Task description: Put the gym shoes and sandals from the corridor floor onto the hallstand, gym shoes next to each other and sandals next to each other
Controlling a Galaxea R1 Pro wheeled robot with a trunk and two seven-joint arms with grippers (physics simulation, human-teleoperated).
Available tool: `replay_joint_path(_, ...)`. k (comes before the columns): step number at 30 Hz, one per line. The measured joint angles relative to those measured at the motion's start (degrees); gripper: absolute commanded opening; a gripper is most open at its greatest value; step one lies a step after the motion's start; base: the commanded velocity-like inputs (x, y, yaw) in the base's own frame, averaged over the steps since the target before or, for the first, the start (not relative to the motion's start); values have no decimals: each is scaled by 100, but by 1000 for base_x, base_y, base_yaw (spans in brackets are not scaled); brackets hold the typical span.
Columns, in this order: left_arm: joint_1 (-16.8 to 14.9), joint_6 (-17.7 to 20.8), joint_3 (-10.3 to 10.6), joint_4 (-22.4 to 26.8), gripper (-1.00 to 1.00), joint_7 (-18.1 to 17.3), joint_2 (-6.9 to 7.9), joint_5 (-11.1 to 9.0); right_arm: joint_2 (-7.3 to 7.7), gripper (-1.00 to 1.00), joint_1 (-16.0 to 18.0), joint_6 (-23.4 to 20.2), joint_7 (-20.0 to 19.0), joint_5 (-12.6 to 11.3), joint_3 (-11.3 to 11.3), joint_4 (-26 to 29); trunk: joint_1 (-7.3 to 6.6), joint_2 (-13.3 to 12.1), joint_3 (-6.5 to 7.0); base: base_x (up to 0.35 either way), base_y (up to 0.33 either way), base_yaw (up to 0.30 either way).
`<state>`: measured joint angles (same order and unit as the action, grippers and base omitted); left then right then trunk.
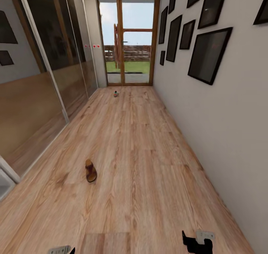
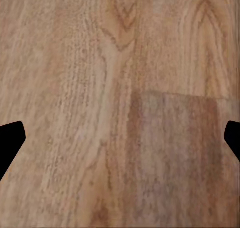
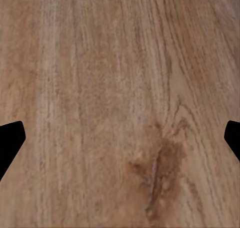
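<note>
Nearest, low in the head view: right pincer (image 1: 196, 243) and left pincer (image 1: 61, 250), both spread wide and empty over corridor floor (image 1: 149, 179). Ahead, left of centre: sandal (image 1: 90, 170), long axis pointing down the corridor, nearer the left arm. Far off by the glass door (image 1: 128, 38), a gym shoe (image 1: 116, 93).

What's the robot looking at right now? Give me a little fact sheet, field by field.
place: corridor with wood-plank floor, glass door at the far end
near shoe: one brown sandal lying on the floor, ahead and to the left
far shoe: small gym shoe near the door
right wall: dark picture frames
left gripper: open, empty, over bare floor
right gripper: open, empty, over bare floor
</note>
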<state>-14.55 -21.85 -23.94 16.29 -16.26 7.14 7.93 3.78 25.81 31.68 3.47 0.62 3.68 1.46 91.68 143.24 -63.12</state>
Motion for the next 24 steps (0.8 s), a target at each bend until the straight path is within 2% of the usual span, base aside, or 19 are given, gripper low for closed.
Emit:
replay_joint_path(14,0,0,0,0,100,0,3,-7,10,100,-42,4,2,0,-5,-1,0,0,0,294,-139,0)
replay_joint_path(24,0,1,0,1,100,0,6,-9,9,100,-44,3,1,0,-5,-1,0,0,0,330,-34,0)
